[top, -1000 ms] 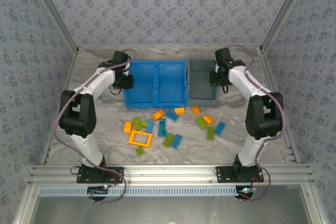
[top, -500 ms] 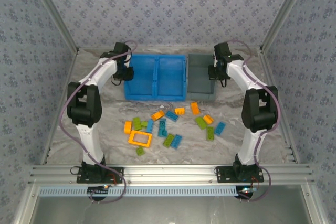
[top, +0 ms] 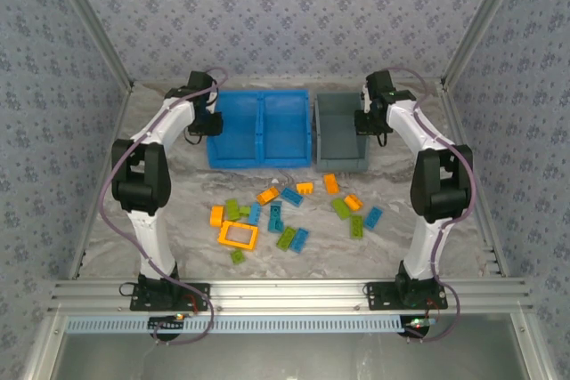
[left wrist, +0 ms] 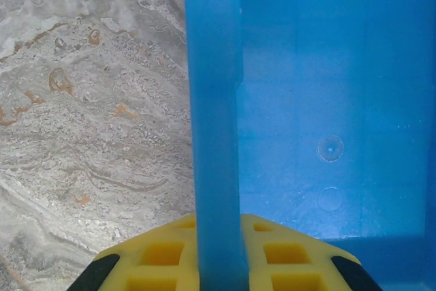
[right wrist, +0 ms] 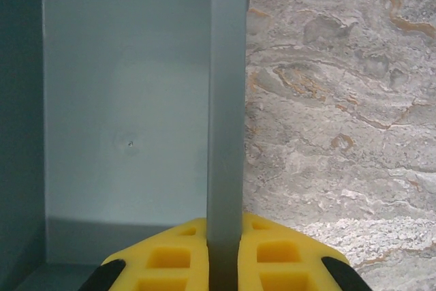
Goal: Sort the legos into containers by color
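Sliding bins rearward: blue bin [top: 259, 159], grey bin [top: 343, 163] now farther back than second ago. Left tool [left wrist: 218, 253] clamped on blue bin wall, right tool [right wrist: 225, 250] on grey bin wall. Legos [top: 290, 195] unsorted on surface [top: 383, 257], near side.

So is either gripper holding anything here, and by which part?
Yes. The left gripper clamps the blue bin by its left side wall; the right gripper clamps the grey bin by its right side wall.
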Tool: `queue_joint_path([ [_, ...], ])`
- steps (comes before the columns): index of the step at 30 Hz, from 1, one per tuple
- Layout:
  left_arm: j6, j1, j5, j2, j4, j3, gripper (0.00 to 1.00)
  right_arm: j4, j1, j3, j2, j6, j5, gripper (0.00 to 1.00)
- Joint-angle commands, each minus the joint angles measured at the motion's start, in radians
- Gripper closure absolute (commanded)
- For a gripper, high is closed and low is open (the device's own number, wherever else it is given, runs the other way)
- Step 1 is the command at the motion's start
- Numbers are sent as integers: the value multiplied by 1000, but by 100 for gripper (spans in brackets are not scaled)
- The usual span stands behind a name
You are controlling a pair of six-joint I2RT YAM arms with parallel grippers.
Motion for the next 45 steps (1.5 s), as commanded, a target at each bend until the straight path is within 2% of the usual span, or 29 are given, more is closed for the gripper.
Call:
queue_joint_path([
  [1, 2, -19, 38, -3, 18, 22, 100, -51, 24, 17, 43, 8, -8, 87],
  [3, -2, -24, 45, -1, 17, 32, 100, -55, 26, 23, 44, 21, 1, 86],
  [6, -5, -27, 42, -8, 16, 32, 100, -61, 25, 28, 33, 33, 4, 77],
  [7, -3, -27, 39, -14, 17, 27, 94, -62, 24, 28, 27, 37, 4, 73],
  [8, -3, -27, 33, -26, 23, 17, 80, -64, 26, 28, 22, 41, 5, 68],
  [10, -5, -27, 4, -52, 30, 2, 58, -79, 24, 32, 6, 53, 18, 59],
  [11, -6, -27, -13, -65, 28, -1, 52, -84, 20, 31, -9, 62, 29, 54],
  [16, -38, -30, -35, -165, 21, 17, 39, -91, 1, -11, -159, 144, 93, 42],
  [17, -50, -34, -37, -195, 27, 14, 29, -96, -2, -28, -203, 180, 118, 41],
  [19, -72, -52, -46, -266, 43, 2, 20, -99, -2, -80, -289, 254, 153, 38],
  [22, -116, -98, -53, -407, 71, -53, 15, -117, 5, -213, -439, 390, 181, 37],
  [25, -155, -217, -34, -583, 141, -200, 11, -146, 21, -391, -582, 523, 178, 37],
  [26, -167, -277, -22, -646, 164, -260, 5, -147, 21, -484, -632, 569, 154, 37],
  [29, -246, -481, -10, -820, 248, -461, 1, -123, 21, -662, -740, 625, 61, 35],
  [33, -393, -801, -132, -990, 353, -683, 1, -89, 40, -799, -792, 648, -2, 33],
  [36, -448, -1021, -284, -1039, 393, -767, 1, -42, 44, -866, -792, 661, -36, 33],
  [38, -471, -1127, -361, -1038, 410, -794, 1, -3, 46, -906, -787, 679, -56, 34],
  [41, -504, -1203, -412, -993, 402, -799, 1, 36, 48, -946, -768, 702, -67, 38],
  [45, -512, -1235, -425, -932, 402, -774, 2, 87, 48, -978, -745, 707, -62, 39],
])
